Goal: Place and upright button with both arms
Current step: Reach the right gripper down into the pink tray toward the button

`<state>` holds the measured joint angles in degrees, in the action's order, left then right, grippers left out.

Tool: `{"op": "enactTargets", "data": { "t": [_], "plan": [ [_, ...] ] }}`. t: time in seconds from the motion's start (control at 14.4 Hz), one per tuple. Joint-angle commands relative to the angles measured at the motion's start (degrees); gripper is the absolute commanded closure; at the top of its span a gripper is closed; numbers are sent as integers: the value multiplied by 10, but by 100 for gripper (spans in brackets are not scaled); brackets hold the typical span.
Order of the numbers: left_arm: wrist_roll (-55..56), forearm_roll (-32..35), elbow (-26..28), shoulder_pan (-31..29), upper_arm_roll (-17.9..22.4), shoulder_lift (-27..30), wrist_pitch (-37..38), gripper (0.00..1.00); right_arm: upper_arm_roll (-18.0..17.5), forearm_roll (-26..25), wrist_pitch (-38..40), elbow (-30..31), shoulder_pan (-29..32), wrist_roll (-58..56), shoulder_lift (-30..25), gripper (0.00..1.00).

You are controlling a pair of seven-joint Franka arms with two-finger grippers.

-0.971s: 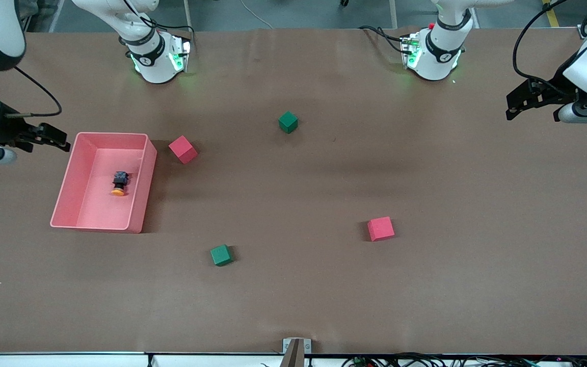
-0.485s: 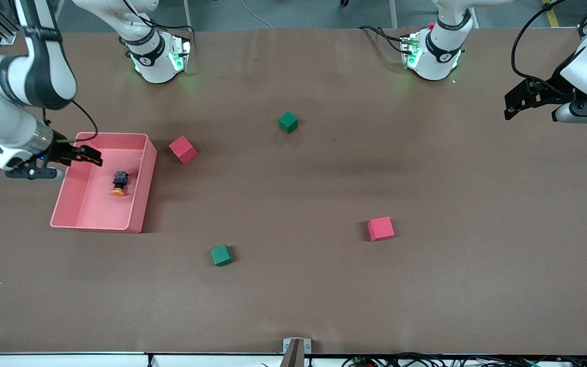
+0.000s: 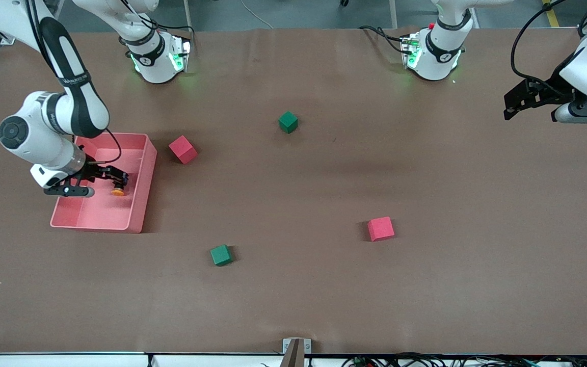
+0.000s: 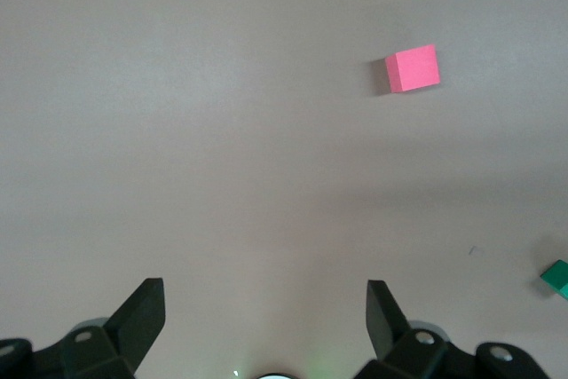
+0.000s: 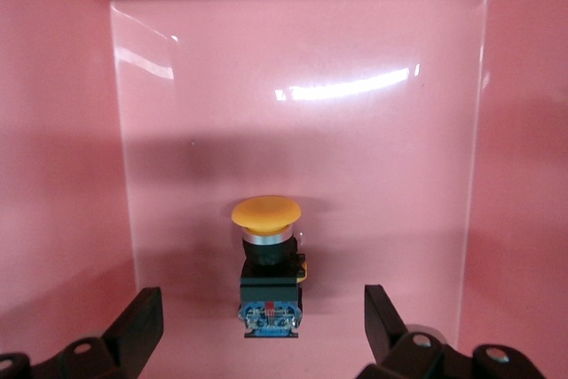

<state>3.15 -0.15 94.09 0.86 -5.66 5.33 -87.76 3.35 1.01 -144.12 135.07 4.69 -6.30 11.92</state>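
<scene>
The button (image 3: pixel 118 191) lies on its side on the floor of a pink bin (image 3: pixel 142 173), orange cap toward the front camera. My right gripper (image 3: pixel 115 178) hangs low inside the bin, directly over the button's black body. In the right wrist view the button (image 5: pixel 268 255) sits between the spread fingers of the right gripper (image 5: pixel 264 321), which is open and touches nothing. My left gripper (image 3: pixel 513 105) waits open and empty above the bare table at the left arm's end. The left wrist view shows the left gripper (image 4: pixel 266 308) with only tabletop between its fingers.
A red cube (image 3: pixel 182 149) sits just beside the bin, toward the left arm's end. A green cube (image 3: pixel 288 122) lies mid-table, another green cube (image 3: pixel 220 255) and a second red cube (image 3: pixel 380 228) nearer the front camera. Pink bin walls (image 5: pixel 53 130) close in around the right gripper.
The right arm lowered its open gripper almost straight down into the bin over the button. The left arm barely moved.
</scene>
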Motion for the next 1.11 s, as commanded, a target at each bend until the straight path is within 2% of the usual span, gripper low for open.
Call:
{"op": "enactTargets", "data": {
  "t": [0.0, 0.21, 0.49, 0.62, 1.04],
  "plan": [
    [-2, 1, -3, 0, -2, 0, 2, 0, -7, -5, -42, 19, 14, -1, 15, 0],
    [0, 1, -3, 1, -3, -1, 2, 0, -7, -6, -108, 36, 18, -1, 43, 0],
    [0, 1, -3, 1, -3, -1, 3, 0, -8, -5, -134, 37, 26, 0, 76, 1],
    [0, 1, -4, 0, -4, 0, 3, 0, -9, -5, -136, 36, 26, 0, 85, 9],
    [0, 1, -4, -1, -5, -1, 3, 0, -9, -5, -135, 34, 23, 0, 86, 68]
  ]
}}
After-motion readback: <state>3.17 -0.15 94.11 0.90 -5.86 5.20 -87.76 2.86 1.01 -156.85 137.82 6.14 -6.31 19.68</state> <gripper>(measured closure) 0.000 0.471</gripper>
